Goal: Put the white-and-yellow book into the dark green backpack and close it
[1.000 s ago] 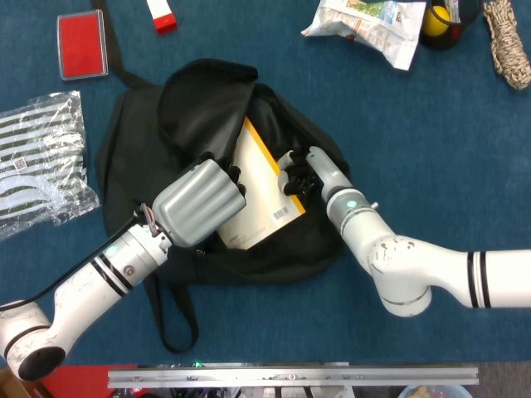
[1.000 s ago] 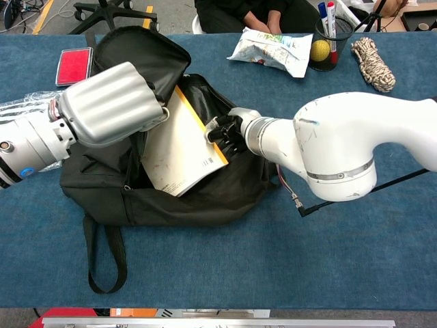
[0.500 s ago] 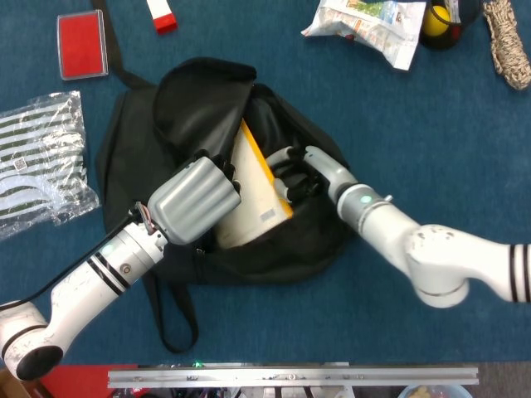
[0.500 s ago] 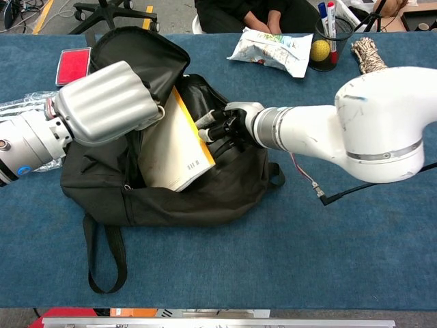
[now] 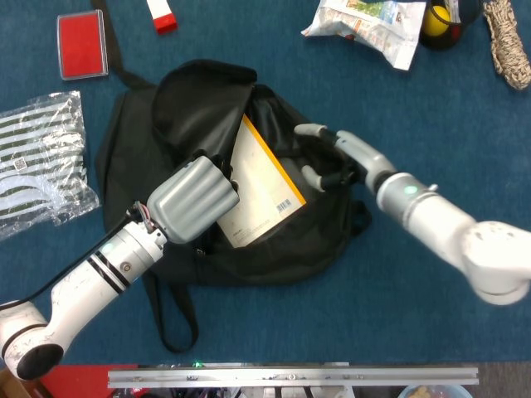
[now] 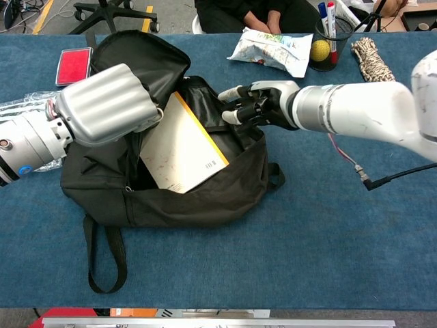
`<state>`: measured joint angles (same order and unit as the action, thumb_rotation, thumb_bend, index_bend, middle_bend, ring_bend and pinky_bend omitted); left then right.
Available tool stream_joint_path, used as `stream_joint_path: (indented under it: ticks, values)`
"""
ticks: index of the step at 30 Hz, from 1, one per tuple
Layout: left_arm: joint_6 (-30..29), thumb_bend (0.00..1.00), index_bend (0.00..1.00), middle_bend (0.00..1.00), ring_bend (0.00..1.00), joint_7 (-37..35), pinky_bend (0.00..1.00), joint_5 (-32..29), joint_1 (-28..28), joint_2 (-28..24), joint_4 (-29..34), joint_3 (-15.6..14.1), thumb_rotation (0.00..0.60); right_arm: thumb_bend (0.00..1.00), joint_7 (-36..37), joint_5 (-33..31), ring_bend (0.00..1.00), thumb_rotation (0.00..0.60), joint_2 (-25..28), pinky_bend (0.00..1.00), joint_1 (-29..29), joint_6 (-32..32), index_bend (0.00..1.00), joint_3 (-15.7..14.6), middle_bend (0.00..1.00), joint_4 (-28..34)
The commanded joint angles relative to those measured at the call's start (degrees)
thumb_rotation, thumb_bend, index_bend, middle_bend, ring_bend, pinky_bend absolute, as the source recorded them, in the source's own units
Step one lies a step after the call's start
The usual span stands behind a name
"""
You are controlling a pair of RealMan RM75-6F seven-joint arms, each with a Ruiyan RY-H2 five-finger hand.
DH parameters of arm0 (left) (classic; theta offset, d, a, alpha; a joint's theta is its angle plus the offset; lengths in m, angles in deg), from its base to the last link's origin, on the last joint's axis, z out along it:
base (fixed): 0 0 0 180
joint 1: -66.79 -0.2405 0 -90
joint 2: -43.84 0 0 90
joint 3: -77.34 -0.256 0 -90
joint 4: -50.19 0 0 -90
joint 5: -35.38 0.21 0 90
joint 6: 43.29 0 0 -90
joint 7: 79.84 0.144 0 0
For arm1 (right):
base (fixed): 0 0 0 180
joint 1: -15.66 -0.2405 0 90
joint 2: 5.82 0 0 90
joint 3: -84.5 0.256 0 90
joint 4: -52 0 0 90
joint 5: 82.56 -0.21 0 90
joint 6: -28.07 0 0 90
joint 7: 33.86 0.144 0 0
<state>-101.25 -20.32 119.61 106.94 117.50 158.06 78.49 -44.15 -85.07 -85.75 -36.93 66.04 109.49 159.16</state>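
Released since the earlier frame, the white-and-yellow paperback book now lies flatter, half inside the open mouth of the dark green fabric backpack, barcode corner toward the right hand. That hand has drawn back to the bag's right rim, fingers spread, holding nothing. Left hand covers the book's left edge; its grip cannot be told. A striped plastic packet lies well left.

Matt dark cloth backpack, smooth paper-covered book, ribbed silvery left hand, blue felt-like surface.
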Motion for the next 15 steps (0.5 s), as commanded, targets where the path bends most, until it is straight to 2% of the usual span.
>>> stream_joint_path:
  ticks: [1,8,12,15]
  values:
    - [0.2,0.40,0.62,0.57,0.55,-0.1,0.74,0.0,0.1,-0.2,0.3,-0.1,0.600,0.48,2.8,4.2,0.06,0.600,5.3,0.18,3.0,-1.6,0.11,0.1,0.12,3.7]
    - [0.4,0.40,0.61,0.56,0.55,0.0,0.73,0.2,0.4,-0.1,0.9,-0.2,0.600,0.48,7.0,13.7,0.06,0.600,14.7,0.18,9.5,-0.6,0.11,-0.5,0.12,8.0]
    - [0.7,0.40,0.59,0.55,0.54,0.3,0.71,-0.1,0.7,0.3,1.1,-0.3,0.600,0.48,8.3,20.7,0.06,0.600,18.8,0.17,13.1,-0.2,0.11,-2.1,0.12,7.9]
    - [0.7,0.40,0.54,0.51,0.53,0.4,0.65,0.3,0.7,0.4,1.4,-0.4,0.600,0.48,8.4,26.6,0.06,0.600,20.3,0.17,15.3,1.1,0.11,-3.6,0.12,6.6]
